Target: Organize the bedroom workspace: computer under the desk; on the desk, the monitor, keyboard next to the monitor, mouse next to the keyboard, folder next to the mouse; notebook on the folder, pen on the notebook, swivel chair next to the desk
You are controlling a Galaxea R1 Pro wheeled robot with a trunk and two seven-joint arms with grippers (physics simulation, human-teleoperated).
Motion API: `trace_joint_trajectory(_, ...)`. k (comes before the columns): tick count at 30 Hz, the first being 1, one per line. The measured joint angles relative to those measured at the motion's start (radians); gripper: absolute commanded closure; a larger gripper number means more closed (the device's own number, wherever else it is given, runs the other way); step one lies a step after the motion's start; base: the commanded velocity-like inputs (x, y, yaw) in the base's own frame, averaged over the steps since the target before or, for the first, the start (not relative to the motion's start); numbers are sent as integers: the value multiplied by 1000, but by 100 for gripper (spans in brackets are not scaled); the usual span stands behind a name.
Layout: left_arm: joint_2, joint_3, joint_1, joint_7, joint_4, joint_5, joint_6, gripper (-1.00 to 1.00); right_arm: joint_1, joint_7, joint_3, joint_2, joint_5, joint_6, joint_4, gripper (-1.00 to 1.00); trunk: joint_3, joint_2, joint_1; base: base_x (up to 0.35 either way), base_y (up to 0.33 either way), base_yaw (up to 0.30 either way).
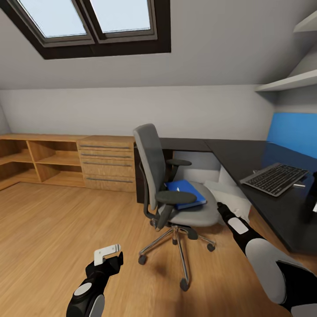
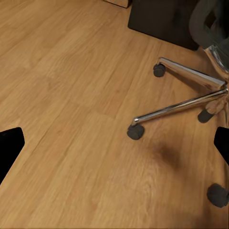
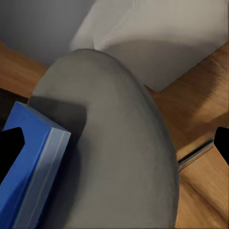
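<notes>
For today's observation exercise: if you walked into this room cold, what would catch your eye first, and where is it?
The grey swivel chair stands mid-room beside the black desk, with a bright blue folder lying on its seat. The right gripper hovers by the seat's front edge, close to the folder. On the desk at the right lies the keyboard, and under the desk sits the pale computer.

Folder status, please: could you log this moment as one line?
folder: on swivel chair seat | right end effector: near seat, open, empty | keyboard: on desk
</notes>
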Motion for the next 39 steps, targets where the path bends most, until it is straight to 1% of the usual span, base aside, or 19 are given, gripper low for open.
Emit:
trace_joint_trajectory(4,0,0,0,0,0,0,0,-100,0,0,-6,-5,0,0,0,-100,0,0,0,116,0,0)
trace_joint_trajectory(8,0,0,0,0,0,0,-1,-100,0,-3,-9,-4,-1,0,0,-100,0,0,0,238,0,0)
trace_joint_trajectory(16,0,5,0,3,0,0,0,-100,0,-14,-11,-3,-2,0,0,-100,0,0,0,71,0,0)
trace_joint_trajectory(20,0,5,0,3,0,0,-1,-100,0,-15,-11,-3,-2,0,0,-100,0,0,0,248,0,0)
trace_joint_trajectory(21,0,5,0,3,0,1,-1,-100,0,-16,-13,-5,-30,5,0,-100,0,0,0,264,0,0)
trace_joint_trajectory(23,0,5,0,3,0,1,-1,-100,0,-31,-14,-5,-60,22,1,-100,0,0,0,119,0,0)
trace_joint_trajectory(24,0,6,0,3,0,1,0,-100,0,-69,-13,-7,-80,47,2,-100,0,0,0,47,0,0)
trace_joint_trajectory(26,0,7,0,3,0,1,0,-100,0,-83,-13,-9,-93,56,2,-100,0,0,0,21,0,0)
trace_joint_trajectory(27,0,7,0,4,0,1,1,-100,0,-92,-12,-14,-106,60,2,-100,0,0,0,8,0,0)
trace_joint_trajectory(31,0,8,0,4,0,1,1,-100,0,-98,-12,-17,-117,64,2,-100,0,0,0,27,0,0)
trace_joint_trajectory(39,0,8,-1,4,0,2,-1,-100,0,-99,-14,-18,-120,65,28,-100,0,0,0,255,0,0)
